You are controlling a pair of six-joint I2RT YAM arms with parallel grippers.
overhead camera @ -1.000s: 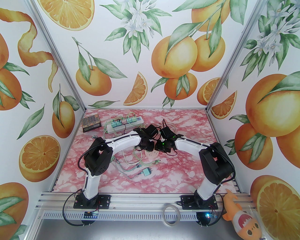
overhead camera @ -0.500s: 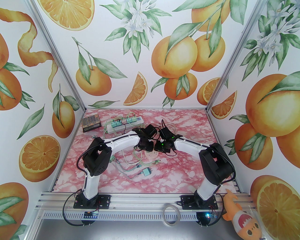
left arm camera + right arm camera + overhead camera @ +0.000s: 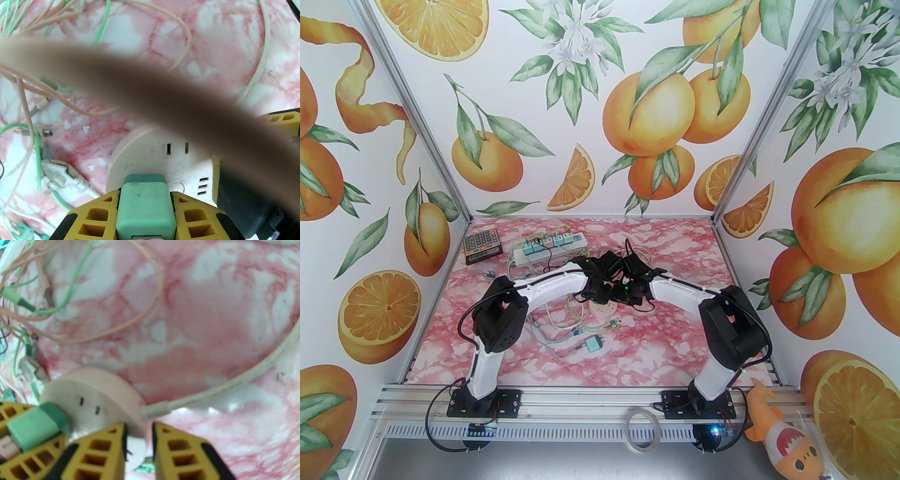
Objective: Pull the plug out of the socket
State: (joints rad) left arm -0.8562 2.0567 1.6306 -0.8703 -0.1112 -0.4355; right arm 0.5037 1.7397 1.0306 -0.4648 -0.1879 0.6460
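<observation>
While clamping the green plug [image 3: 145, 211] in the left gripper [image 3: 144, 196], holds it seated in the round socket [image 3: 140, 159] at mid-table. Pinches the socket's right rim in the narrow-set right gripper [image 3: 139, 436], just beside the white cord [image 3: 234, 380]. Farther back on the left: power strip [image 3: 548, 246], with calculator [image 3: 483, 243] beside it.
</observation>
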